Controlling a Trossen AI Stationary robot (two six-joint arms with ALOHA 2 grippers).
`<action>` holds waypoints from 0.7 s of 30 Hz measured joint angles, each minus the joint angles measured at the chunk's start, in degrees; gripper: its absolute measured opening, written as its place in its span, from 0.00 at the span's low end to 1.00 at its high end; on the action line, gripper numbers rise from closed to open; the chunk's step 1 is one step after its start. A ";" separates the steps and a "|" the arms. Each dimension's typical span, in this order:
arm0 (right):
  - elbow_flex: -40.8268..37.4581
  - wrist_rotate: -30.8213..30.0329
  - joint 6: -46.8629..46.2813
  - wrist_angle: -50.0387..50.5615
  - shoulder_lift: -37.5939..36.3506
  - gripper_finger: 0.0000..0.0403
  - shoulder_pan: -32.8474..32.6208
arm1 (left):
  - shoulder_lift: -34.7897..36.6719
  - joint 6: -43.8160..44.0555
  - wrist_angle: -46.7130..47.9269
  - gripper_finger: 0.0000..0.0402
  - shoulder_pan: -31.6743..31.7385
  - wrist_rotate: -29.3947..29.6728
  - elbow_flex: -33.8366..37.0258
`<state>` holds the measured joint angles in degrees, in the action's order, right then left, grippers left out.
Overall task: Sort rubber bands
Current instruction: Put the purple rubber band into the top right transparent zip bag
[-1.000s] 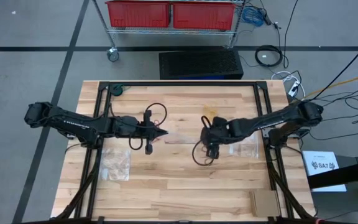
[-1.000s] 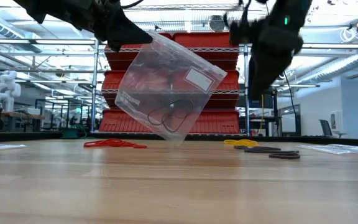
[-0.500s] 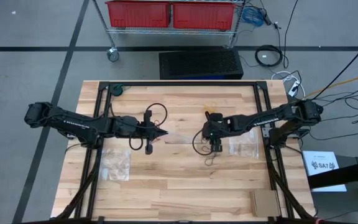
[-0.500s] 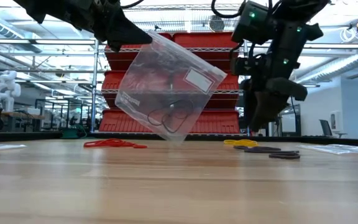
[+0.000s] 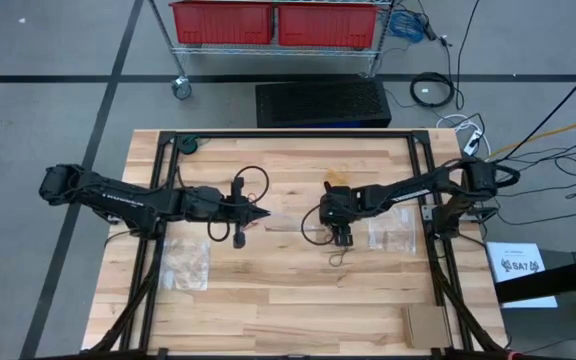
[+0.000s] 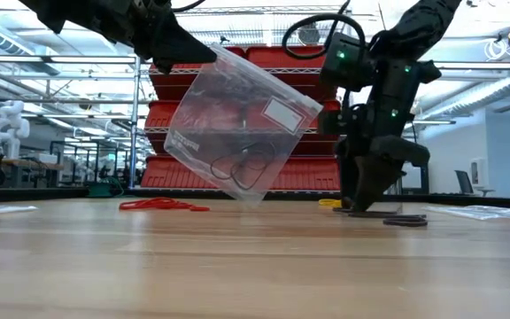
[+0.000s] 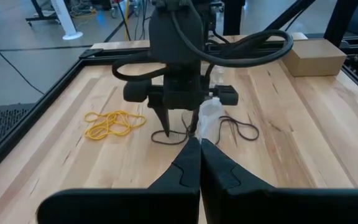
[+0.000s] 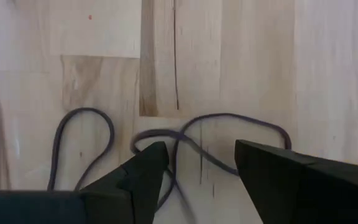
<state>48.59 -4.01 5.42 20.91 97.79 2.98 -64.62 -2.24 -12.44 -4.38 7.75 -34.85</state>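
My left gripper (image 6: 187,55) is shut on a clear plastic bag (image 6: 237,124) held up over the middle of the table, with black rubber bands (image 6: 237,167) in its lower corner. My right gripper (image 8: 197,168) is open and points down, fingertips low on either side of a black rubber band (image 8: 188,142) lying flat on the wood; whether they touch it does not show. More black bands (image 6: 404,219) lie beside it. Yellow bands (image 7: 114,123) lie toward the far edge, and red bands (image 6: 162,205) lie below the bag's left side in the low view. My left gripper pinches the bag's upper edge (image 6: 209,57) between its two shut fingers. The fingers come from the table's left, slanting a little downward. The bag hangs tilted below them, clear of the table.
Two more clear flat bags lie on the wood, one at the near left (image 5: 186,262) and one at the right (image 5: 393,232). A cardboard piece (image 5: 423,325) sits at the near right corner. A black frame (image 5: 288,135) runs round the table's edges.
My right gripper has come down from well above the table to just over the black bands, rolling its wrist as it sank. The bag and my left gripper have kept still.
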 joint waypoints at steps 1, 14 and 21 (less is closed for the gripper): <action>0.01 0.01 -0.28 0.14 0.44 0.47 -0.01 | 0.00 0.00 0.06 0.00 0.00 0.00 0.00; -0.03 0.99 -6.65 1.34 1.04 0.03 -1.33 | 0.00 0.02 0.16 0.00 0.00 0.00 0.00; 3.38 -1.20 -8.99 6.97 0.21 0.00 -4.43 | 0.00 0.04 0.19 0.00 0.00 0.00 0.00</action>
<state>51.97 -5.21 -3.57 27.88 98.00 -1.45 -64.62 -2.20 -12.24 -4.38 7.75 -34.85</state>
